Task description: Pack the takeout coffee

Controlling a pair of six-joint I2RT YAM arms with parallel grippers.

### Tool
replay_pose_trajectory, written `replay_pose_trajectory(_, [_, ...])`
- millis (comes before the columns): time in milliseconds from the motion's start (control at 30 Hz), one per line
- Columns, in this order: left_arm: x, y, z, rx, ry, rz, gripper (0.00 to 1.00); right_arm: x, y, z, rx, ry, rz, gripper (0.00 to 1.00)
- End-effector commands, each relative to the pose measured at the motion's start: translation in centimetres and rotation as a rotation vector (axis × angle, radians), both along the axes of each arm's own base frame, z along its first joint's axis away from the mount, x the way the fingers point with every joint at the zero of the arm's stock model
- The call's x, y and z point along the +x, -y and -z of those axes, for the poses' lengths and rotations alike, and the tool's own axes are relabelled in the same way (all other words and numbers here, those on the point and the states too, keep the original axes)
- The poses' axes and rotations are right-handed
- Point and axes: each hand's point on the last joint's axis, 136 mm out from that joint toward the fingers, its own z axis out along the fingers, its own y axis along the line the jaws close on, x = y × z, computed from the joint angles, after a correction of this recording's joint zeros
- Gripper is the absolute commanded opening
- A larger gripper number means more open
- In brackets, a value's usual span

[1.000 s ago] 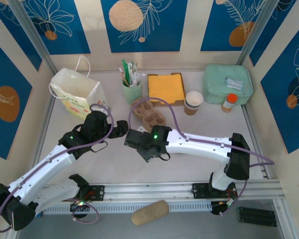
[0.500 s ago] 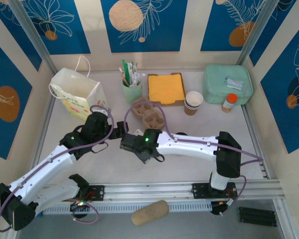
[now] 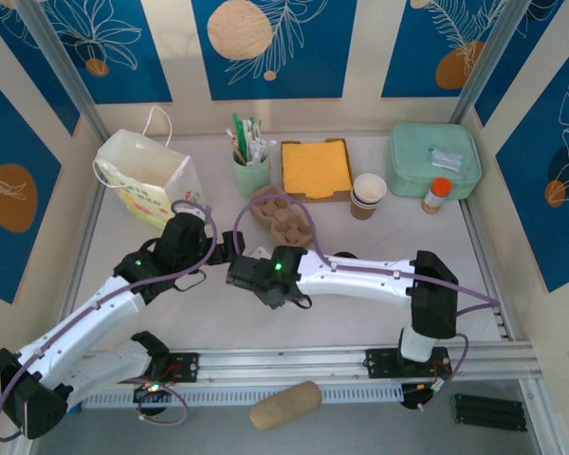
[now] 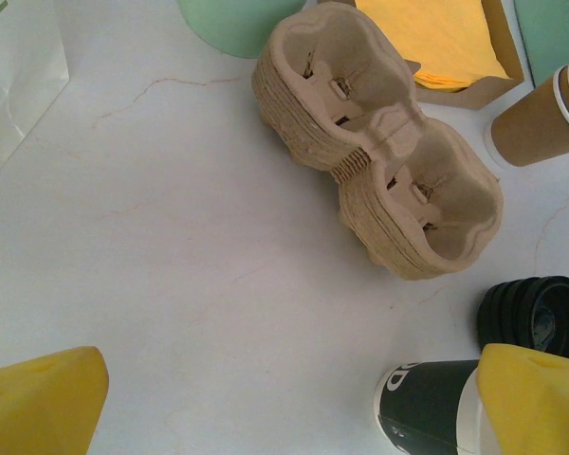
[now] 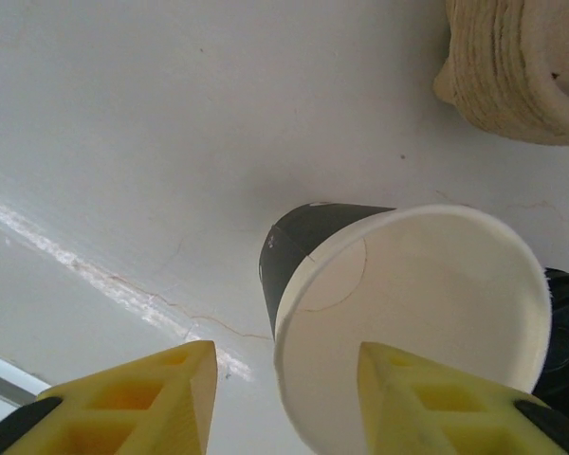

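Left gripper (image 4: 294, 374): jaws fully wide, holds nothing. Pulp carrier stack (image 4: 379, 161) ahead of it, apart. Dark paper cup (image 4: 425, 409), white inside, top open, stands on table (image 4: 171, 237) just beside its right-hand finger. Right gripper (image 5: 286, 365): jaws about half apart, cup below between fingers, nearer right one; left finger clear of cup, so no grip.

White arms (image 3: 95, 318), black joints (image 3: 434, 305), purple cables (image 3: 192, 203)
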Motion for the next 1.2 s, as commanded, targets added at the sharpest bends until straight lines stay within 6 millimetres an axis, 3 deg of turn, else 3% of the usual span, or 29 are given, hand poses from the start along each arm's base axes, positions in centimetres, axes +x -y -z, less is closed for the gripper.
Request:
replay_pose_trajectory(0, [0.2, 0.3, -0.4, -0.022, 0.009, 0.007, 0.99, -0.2, 0.0, -4.3, 0.106, 0.002, 0.007, 0.48])
replay_pose_trajectory(167, [0.2, 0.7, -1.5, -0.031, 0.020, 0.033, 0.99, 0.9, 2.3, -7.0, 0.242, -0.077, 0.105, 0.50])
replay_pose_trajectory(400, [0.1, 2.5, -3.2, -0.061, 0.013, 0.116, 0.99, 3.7, 7.8, -6.6, 0.482, -0.257, 0.368, 0.50])
replay_pose_trajectory(567, [-0.2, 5.3, -3.6, -0.054, 0.004, 0.194, 0.99, 4.9, 10.4, -4.1, 0.526, -0.340, 0.481, 0.44])
replay_pose_trajectory(767, [-0.5, 8.1, -2.7, -0.031, -0.007, 0.244, 0.99, 5.2, 10.7, -1.1, 0.465, -0.391, 0.499, 0.38])
replay_pose_trajectory(1000, [-0.7, 8.8, -1.2, -0.027, -0.034, 0.244, 0.99, 5.1, 11.9, 2.8, 0.306, -0.394, 0.514, 0.38])
replay_pose_trajectory(1167, [-0.6, 8.8, -1.2, -0.026, -0.031, 0.241, 0.99, 5.1, 12.5, 4.4, 0.241, -0.385, 0.520, 0.39])
